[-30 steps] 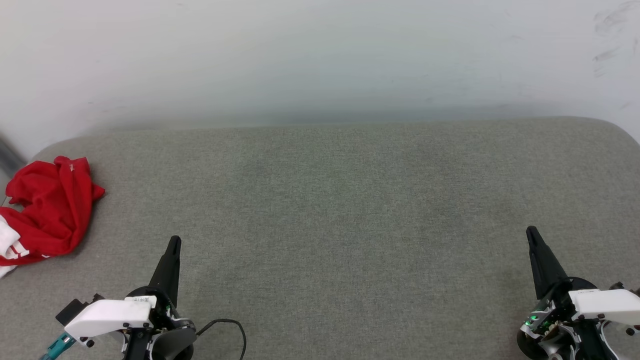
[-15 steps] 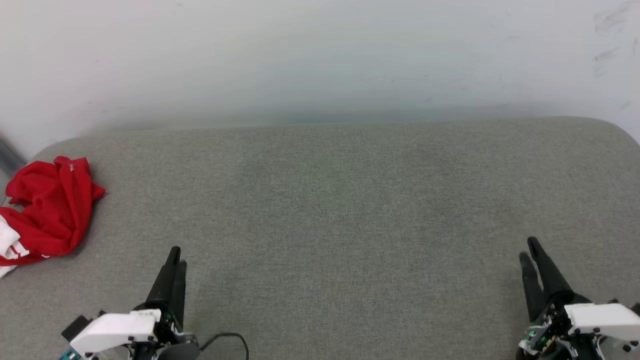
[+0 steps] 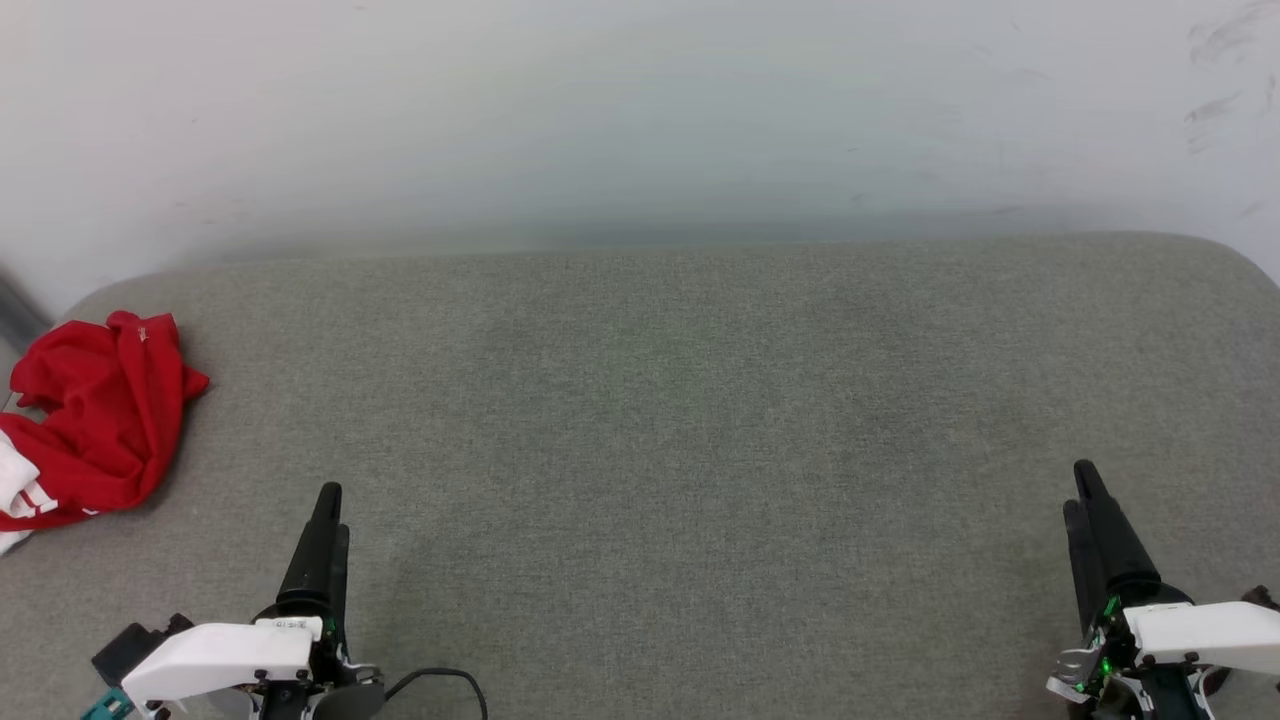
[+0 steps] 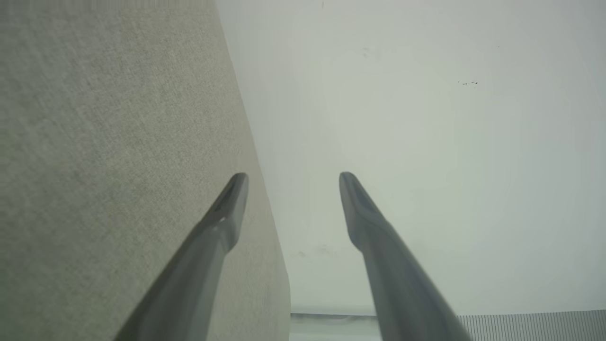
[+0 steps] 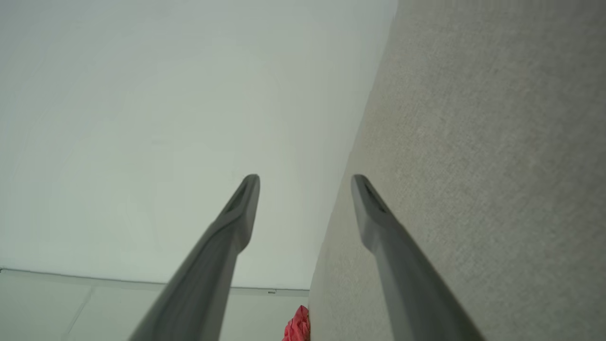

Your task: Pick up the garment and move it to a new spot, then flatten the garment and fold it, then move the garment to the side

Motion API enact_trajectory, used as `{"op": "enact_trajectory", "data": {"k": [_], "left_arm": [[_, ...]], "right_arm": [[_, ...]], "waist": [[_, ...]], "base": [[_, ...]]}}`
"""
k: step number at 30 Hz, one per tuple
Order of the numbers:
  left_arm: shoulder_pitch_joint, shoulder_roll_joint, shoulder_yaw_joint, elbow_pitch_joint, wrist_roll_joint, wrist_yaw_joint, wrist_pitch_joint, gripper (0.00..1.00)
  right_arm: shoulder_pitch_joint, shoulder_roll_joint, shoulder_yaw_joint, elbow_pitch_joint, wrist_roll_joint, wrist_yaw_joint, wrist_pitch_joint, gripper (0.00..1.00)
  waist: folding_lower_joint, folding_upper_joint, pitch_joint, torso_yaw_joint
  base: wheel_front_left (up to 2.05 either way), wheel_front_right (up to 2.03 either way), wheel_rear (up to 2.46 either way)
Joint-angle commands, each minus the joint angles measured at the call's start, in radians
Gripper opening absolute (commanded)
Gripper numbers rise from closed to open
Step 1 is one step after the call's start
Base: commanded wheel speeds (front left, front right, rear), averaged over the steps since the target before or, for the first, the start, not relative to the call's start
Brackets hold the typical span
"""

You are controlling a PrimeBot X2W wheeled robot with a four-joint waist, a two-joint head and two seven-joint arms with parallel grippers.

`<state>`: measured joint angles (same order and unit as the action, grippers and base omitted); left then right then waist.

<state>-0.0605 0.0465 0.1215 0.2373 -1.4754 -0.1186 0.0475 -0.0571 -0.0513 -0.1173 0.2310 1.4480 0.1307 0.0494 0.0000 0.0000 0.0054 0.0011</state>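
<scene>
Garment crumpled at the desk's left edge; left pincer and right pincer wide, empty.
Best practice, probably: left pincer (the nearer) reaches over, pinches a raised red fold deeply, lifts clear before carrying toward mid-desk.

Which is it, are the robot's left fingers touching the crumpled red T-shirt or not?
Apart. The head view shows bare grey fabric surface between the left fingers and the crumpled red T-shirt.

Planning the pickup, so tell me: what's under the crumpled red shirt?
The red T-shirt lies bunched on the grey fabric surface, near its left edge. Anything beneath its folds is covered and cannot be seen.
</scene>
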Motion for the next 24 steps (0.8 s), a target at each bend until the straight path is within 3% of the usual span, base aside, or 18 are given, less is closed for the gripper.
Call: {"op": "enact_trajectory", "data": {"k": [1,24], "left_arm": [[-0.014,0.002,0.006,-0.034,0.048,0.009,-0.013,1.0],[0.017,0.003,-0.064,-0.142,0.516,0.139,-0.101,1.0]], "right_arm": [[-0.012,0.0,-0.004,-0.035,-0.047,0.0,-0.013,1.0],[0.021,0.0,0.059,-0.157,-0.568,0.0,-0.101,1.0]], "waist": [[0.0,0.0,0.0,0.0],[0.0,0.0,0.002,0.004]], "base": [[0.0,0.0,0.0],[0.0,0.0,0.0]]}}
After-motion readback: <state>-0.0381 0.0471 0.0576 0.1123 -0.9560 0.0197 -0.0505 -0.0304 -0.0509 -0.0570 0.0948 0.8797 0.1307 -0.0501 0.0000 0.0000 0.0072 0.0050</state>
